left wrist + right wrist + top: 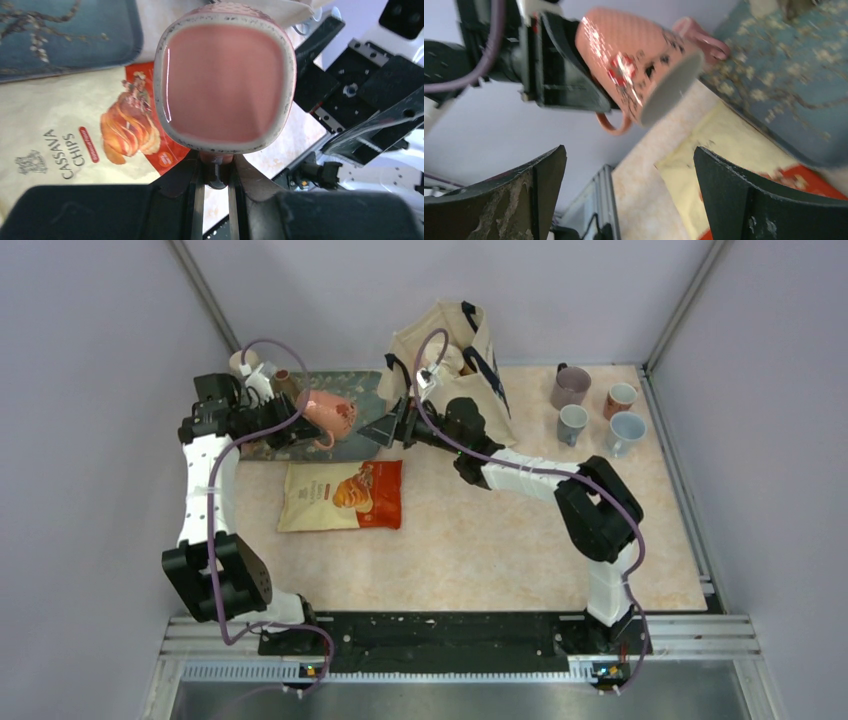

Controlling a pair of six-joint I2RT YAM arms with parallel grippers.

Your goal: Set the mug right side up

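A pink speckled mug [332, 412] hangs in the air over the front edge of a blue patterned tray [350, 388], tilted on its side. My left gripper [303, 428] is shut on the mug's handle. In the left wrist view the mug's round end [225, 85] fills the middle, and the gripper [216, 170] pinches the handle under it. My right gripper [385, 430] is open and empty just right of the mug. In the right wrist view the mug [634, 65] sits above and beyond the open gripper [629, 155], not touching it.
A bag of cassava chips [342, 495] lies flat in front of the tray. A canvas tote bag [455, 355] stands behind my right gripper. Several mugs [572, 388] stand upright at the back right. Small items [283, 380] sit on the tray's back left.
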